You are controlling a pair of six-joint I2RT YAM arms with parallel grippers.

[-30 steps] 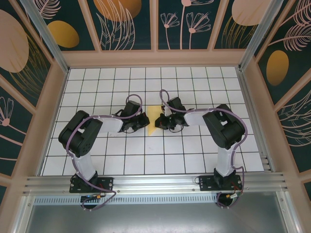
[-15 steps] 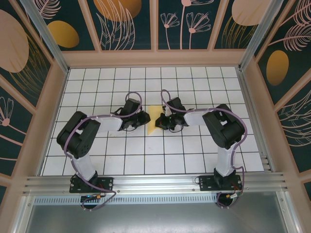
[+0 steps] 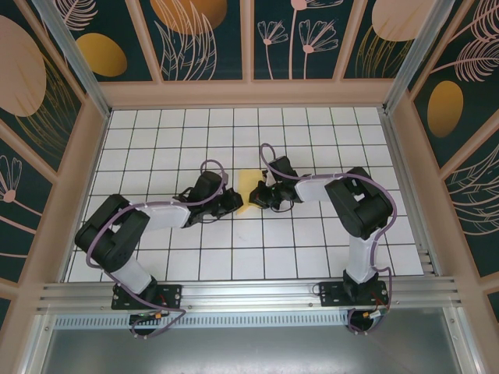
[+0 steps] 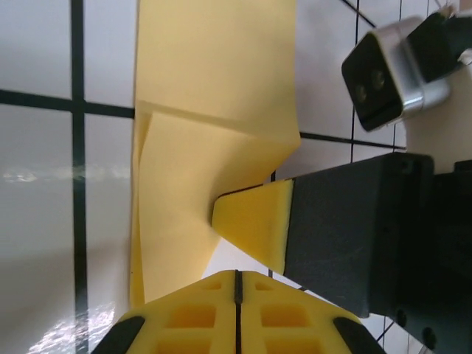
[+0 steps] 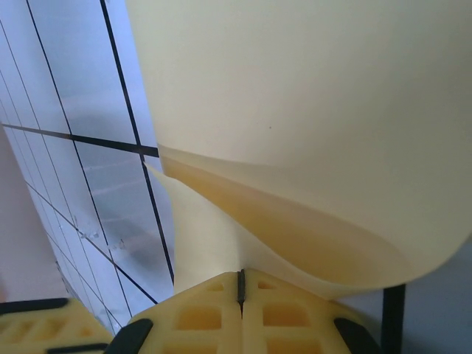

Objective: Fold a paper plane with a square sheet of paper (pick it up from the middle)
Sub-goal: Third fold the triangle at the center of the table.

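Left wrist view — my right hand [image 4: 247,221] pinches the square sheet of paper [image 4: 214,140] steady so my closed left hand [image 4: 237,287] can crease it.

Looking down, I have the sheet of paper [image 3: 248,184] at the middle of the table [image 3: 312,241], between my two grippers — the left gripper [image 3: 233,201] just beside its near left edge, the right gripper [image 3: 260,196] at its right edge. On the right wrist view the sheet rises from between that gripper's closed fingers. On the left wrist view its pad [image 4: 254,225] touches the sheet just ahead of my left fingertips.
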